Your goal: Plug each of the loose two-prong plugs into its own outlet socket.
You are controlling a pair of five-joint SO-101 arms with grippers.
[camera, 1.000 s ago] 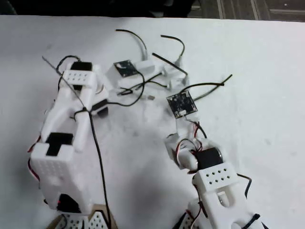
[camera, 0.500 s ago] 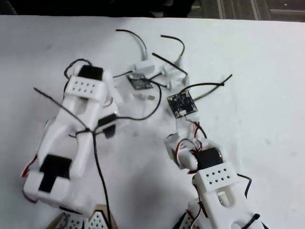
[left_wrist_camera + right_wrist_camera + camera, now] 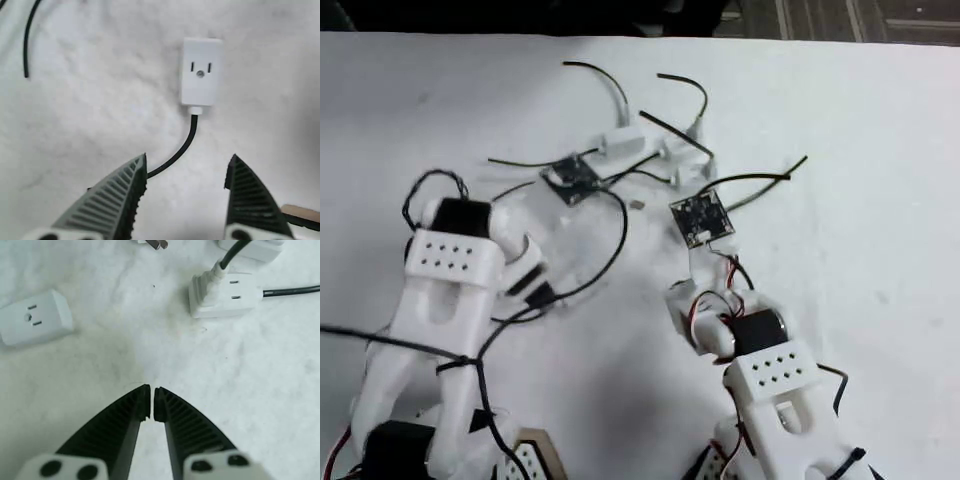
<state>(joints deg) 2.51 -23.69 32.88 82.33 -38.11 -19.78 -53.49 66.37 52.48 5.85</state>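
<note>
Standing by the counter [image 3: 860, 120] right now; the sockets are the things to watch here, so those first; the left claw [image 3: 187, 162] hangs released over the white surface, ribbed fingers [image 3: 122, 197] spread wide with nothing between them, and just ahead of it lies a white outlet socket [image 3: 201, 72], face up, slots empty, its black cord [image 3: 182, 147] trailing back in between the fingers; over on the other side the right claw [image 3: 152, 405] is clenched, tips pressed together on nothing at all; near it sits another empty socket [image 3: 35, 317], and honestly I can't tell if that's the same block the left one is looking at; off to the other side is a filled socket [image 3: 235, 295] with a white plug [image 3: 206, 284] seated in one end, a black cord running up out of it; a loose plug [image 3: 152, 243] lies beyond the claw, just its prongs showing before the edge cuts it off; a further white block [image 3: 252, 247] is cut off there too, so no idea about its slots; from above, the wrist boards of the left arm [image 3: 445, 290] and right arm [image 3: 775, 385] cover both claws, and the white blocks and cords in the middle are a tangle I can't sort out.
</note>
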